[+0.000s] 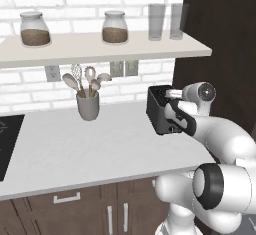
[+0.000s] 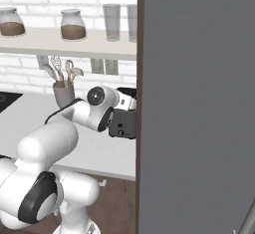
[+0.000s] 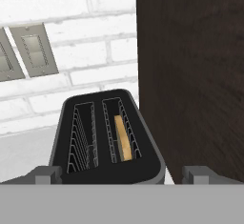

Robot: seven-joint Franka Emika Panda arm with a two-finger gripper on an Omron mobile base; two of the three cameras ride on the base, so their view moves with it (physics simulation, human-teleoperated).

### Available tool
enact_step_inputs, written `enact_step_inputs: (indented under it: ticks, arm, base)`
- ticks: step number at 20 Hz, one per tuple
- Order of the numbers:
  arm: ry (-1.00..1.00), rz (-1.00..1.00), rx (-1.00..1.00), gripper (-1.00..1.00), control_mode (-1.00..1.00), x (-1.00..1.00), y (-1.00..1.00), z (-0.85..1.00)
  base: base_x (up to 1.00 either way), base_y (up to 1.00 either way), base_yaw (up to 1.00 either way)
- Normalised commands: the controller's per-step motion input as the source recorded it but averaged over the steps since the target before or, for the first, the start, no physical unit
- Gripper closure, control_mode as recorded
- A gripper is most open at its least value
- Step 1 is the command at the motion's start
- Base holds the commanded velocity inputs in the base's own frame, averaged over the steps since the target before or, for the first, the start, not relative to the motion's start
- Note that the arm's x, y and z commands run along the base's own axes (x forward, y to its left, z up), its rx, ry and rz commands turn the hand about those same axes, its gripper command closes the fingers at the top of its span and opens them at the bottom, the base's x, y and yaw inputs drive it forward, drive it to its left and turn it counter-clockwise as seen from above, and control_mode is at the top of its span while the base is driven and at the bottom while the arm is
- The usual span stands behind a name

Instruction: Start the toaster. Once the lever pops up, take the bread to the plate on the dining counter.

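A pale grey worktop [image 1: 75,149] is running along the white brick wall, above brown cabinet doors. A black toaster [image 1: 159,110] is sitting on it near the right end, close beside a tall dark wood panel. A grey utensil cup [image 1: 88,105] is standing on the worktop well to the left of the toaster, holding spoons and a whisk. A black cooktop [image 1: 7,141] is lying flush at the far left edge. Above, a pale shelf [image 1: 100,50] is carrying two glass jars, one [image 1: 34,29] at the left and another [image 1: 115,27] toward the middle, with two clear tumblers [image 1: 156,22] standing side by side at the right.
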Motion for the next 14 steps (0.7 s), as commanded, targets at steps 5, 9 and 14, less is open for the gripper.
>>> enact_step_inputs:
  ticks: [5,9,14]
  arm:
    - [0.00,0.00,0.00,-1.00,-1.00,0.00,0.00,0.00]
    - [0.00,0.00,0.00,-1.00,-1.00,0.00,0.00,0.00]
    - [0.00,0.00,0.00,-1.00,-1.00,0.00,0.00,0.00]
  base:
    - [0.00,0.00,0.00]
    - [0.00,0.00,0.00]
    - [0.00,0.00,0.00]
